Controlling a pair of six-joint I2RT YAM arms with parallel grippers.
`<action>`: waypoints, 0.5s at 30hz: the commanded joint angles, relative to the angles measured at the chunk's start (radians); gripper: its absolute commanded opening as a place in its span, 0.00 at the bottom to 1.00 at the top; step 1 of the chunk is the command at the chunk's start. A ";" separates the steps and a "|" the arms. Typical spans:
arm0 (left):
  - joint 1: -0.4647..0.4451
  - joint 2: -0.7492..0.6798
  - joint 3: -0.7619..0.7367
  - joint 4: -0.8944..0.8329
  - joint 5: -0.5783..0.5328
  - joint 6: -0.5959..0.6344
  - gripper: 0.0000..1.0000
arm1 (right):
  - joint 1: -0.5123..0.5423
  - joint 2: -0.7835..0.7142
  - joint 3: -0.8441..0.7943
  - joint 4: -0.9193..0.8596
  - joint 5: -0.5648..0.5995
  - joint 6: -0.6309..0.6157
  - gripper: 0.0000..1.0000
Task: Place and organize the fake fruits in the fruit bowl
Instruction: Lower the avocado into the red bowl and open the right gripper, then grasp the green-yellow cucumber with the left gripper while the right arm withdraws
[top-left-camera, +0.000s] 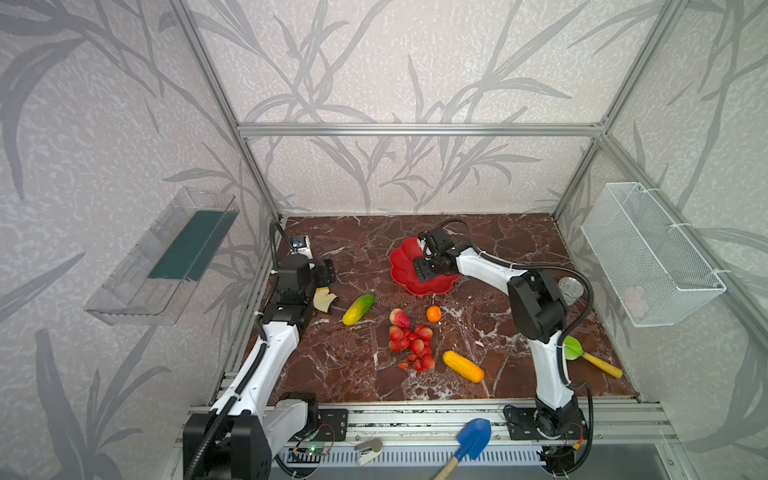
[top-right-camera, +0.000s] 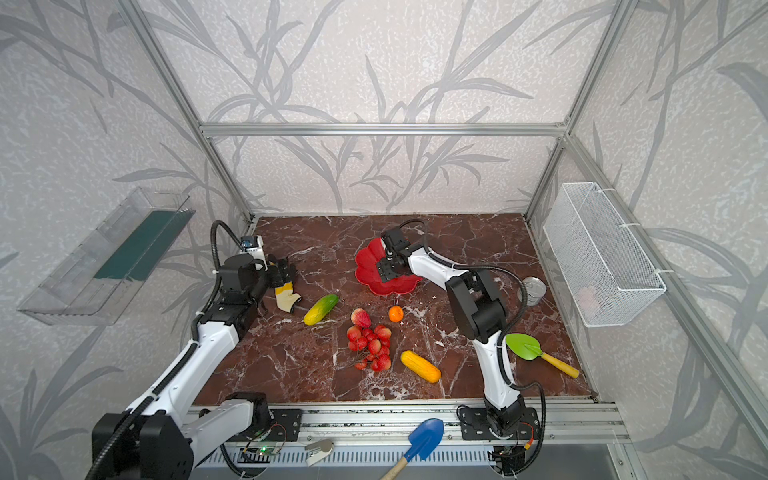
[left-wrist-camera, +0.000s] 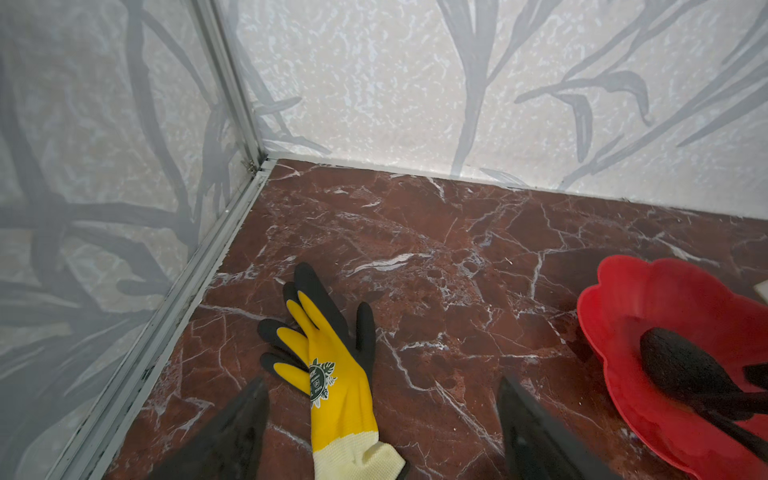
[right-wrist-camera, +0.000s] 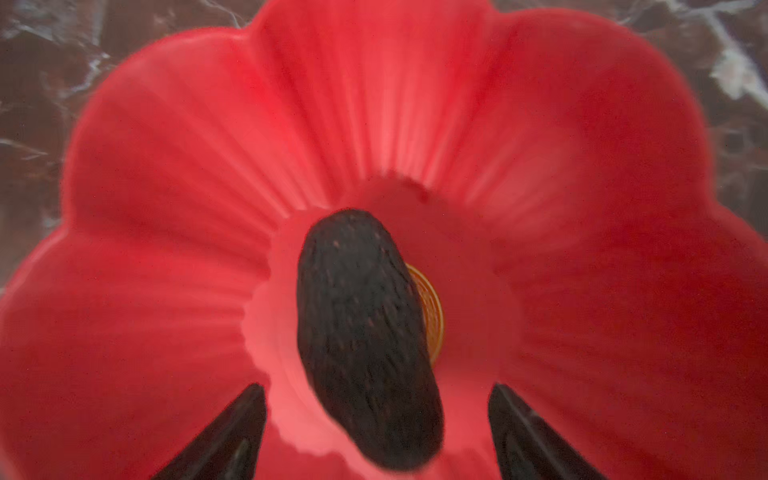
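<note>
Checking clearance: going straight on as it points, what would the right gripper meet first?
Likely the dark avocado in the red bowl, just ahead of the open right gripper; depth unclear.

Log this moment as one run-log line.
right gripper: jaws open astride avocado in fruit bowl | left gripper: jaws open near yellow glove | on table: peach, orange, berries, green-yellow oblong, ridged oblong
</note>
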 joint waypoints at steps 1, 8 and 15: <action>-0.005 0.066 0.104 -0.176 0.158 0.020 0.81 | -0.033 -0.260 -0.162 0.163 -0.032 0.063 0.93; -0.089 0.276 0.282 -0.461 0.226 0.113 0.74 | -0.082 -0.631 -0.543 0.257 -0.031 0.157 0.99; -0.217 0.429 0.361 -0.634 0.162 0.136 0.74 | -0.103 -0.821 -0.677 0.194 0.008 0.164 0.99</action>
